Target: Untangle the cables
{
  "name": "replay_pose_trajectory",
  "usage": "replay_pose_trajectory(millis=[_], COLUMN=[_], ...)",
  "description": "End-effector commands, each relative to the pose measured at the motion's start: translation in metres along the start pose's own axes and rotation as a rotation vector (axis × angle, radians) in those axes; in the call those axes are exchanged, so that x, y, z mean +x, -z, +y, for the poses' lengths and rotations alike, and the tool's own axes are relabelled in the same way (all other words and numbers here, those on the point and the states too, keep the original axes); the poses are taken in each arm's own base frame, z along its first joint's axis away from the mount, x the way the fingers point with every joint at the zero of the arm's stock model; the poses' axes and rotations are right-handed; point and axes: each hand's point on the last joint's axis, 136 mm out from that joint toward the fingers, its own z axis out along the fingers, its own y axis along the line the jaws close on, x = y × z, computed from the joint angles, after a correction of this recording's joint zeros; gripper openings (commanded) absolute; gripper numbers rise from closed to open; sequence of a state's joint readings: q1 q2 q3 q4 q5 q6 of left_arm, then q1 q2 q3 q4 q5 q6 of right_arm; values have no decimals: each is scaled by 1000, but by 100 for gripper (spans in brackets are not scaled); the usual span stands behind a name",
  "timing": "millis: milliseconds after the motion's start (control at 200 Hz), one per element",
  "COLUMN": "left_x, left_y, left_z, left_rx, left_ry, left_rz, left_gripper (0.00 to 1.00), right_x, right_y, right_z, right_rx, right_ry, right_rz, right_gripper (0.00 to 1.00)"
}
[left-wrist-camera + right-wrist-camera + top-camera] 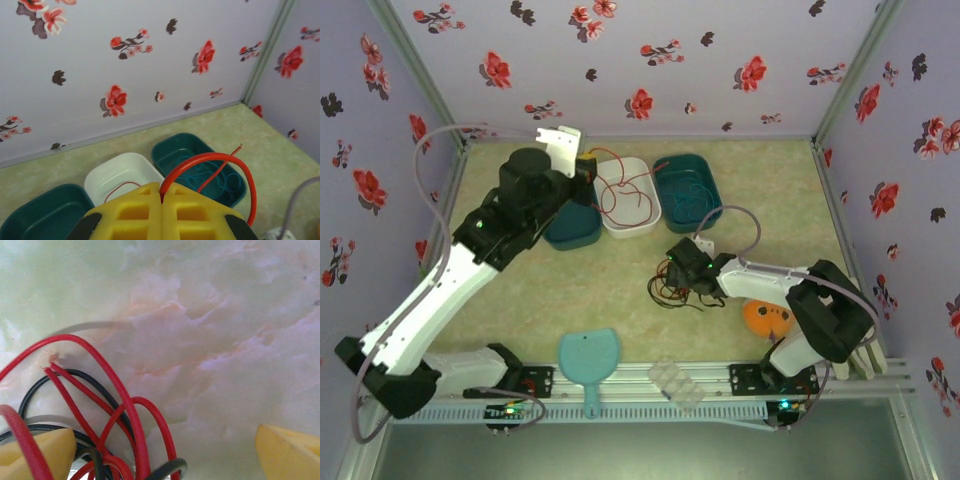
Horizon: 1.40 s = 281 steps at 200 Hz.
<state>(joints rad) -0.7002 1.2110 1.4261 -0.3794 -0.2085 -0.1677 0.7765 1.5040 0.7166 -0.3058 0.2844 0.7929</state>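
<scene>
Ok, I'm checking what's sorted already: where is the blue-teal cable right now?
In the top view the blue-teal cable lies coiled inside the teal bin at the back of the table, just right of the white bin.

Overhead and left-wrist views share bins (right apparently hugs tabletop).

Right gripper is spread wide: one yellow finger pad sits low left, the other in the low right corner, well apart. Red wire lies in several loops at lower left, with one thick strand lying across the left pad. Black wire is threaded among the red loops, touching them. Pale green marbled table is underneath.
</scene>
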Motion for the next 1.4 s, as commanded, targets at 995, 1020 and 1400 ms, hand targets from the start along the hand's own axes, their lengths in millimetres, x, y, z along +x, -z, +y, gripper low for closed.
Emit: replay_pose_trajectory(millis=[995, 1020, 1400], left_x=[29, 30, 55], left_y=[-168, -171, -208], left_z=[90, 92, 101], left_rx=[-193, -202, -208], left_ry=[-195, -209, -400], left_rz=[344, 349, 399], left_gripper=[0, 0, 0], right_x=[-64, -65, -81], right_y=[97, 98, 123], right_z=[-23, -24, -36], right_rx=[57, 62, 90], right_ry=[10, 12, -52], right_rz=[-221, -224, -309], right_gripper=[99, 99, 99])
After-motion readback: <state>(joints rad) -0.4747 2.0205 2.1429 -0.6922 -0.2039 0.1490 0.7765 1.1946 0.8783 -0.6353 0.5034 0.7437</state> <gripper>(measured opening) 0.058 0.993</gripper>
